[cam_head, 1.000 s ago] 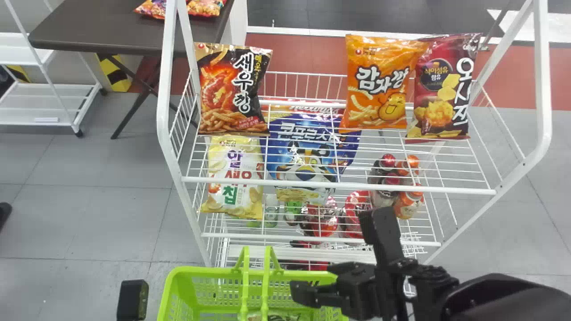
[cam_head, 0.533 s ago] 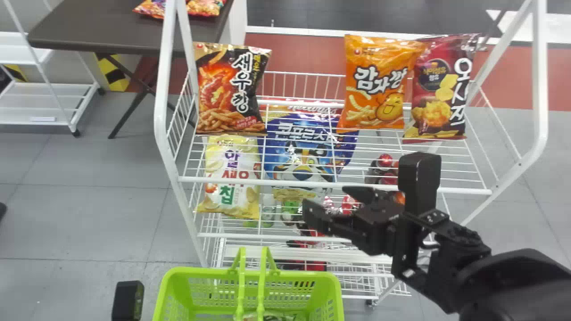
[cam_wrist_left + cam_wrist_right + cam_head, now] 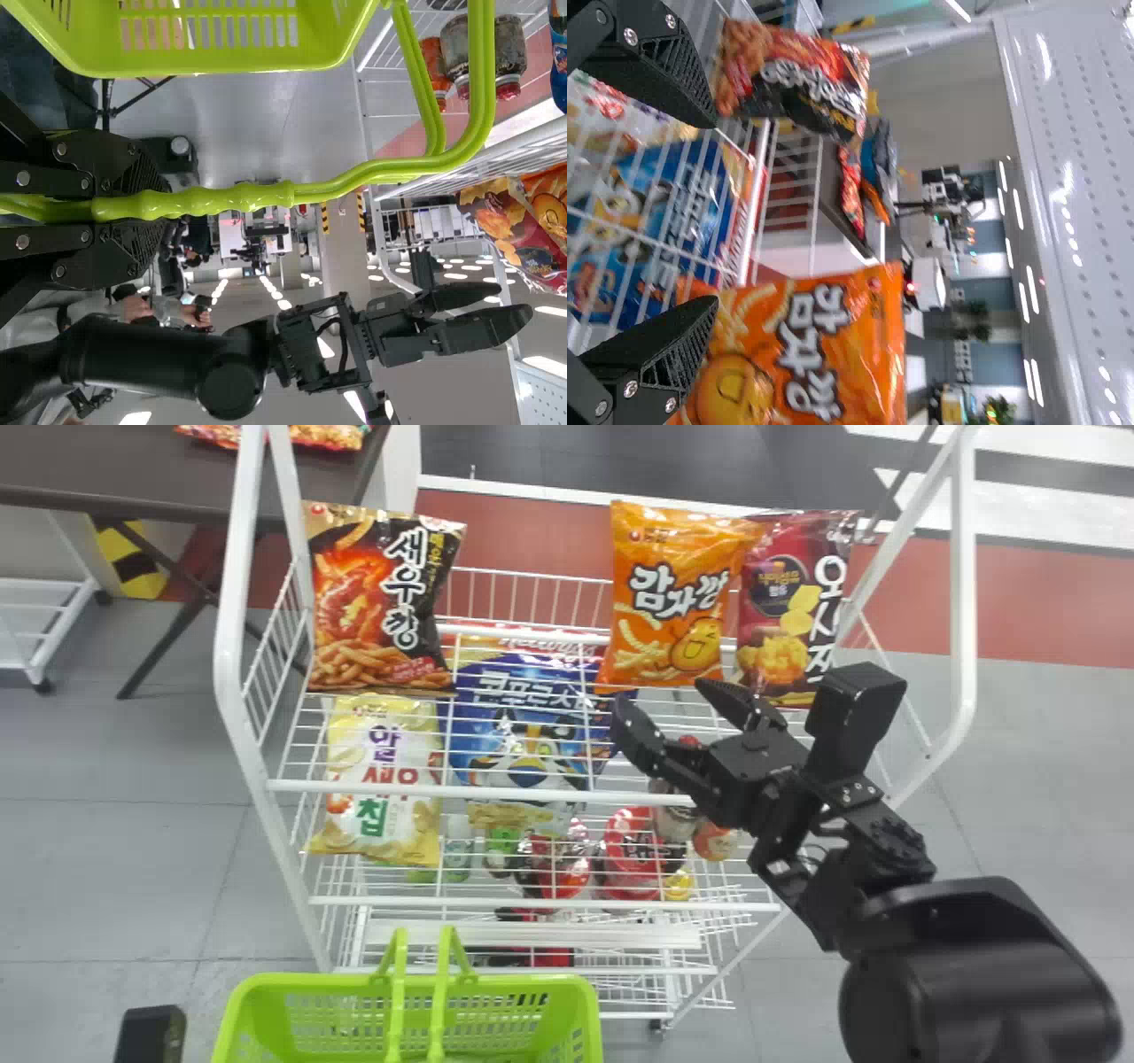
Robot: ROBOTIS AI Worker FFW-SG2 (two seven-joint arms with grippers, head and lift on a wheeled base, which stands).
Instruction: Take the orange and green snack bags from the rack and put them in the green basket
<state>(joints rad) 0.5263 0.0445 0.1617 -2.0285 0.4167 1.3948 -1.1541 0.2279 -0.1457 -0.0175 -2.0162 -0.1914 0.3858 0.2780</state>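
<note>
Grey floor (image 3: 115, 868) | wire rack (image 3: 496, 792) | glossy orange bag (image 3: 660, 602) | right claw (image 3: 661, 693) open | left claw (image 3: 146, 208) gripping handle (image 3: 397, 1001) | basket (image 3: 532, 984) — cut off

Packets (image 3: 326, 436) lie on a dark table (image 3: 115, 474) beyond a black bag (image 3: 376, 602) and blue bag (image 3: 528, 726).

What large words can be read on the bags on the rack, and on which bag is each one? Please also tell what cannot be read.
"감자깡": orange bag.
"새우깡": black bag.
"알새우칩": yellow bag.
"콘푸로스트": blue bag, crossed by wires.
"오사": red bag; its last character is partly covered.
The smaller print is mostly too small or blurred to read.
</note>
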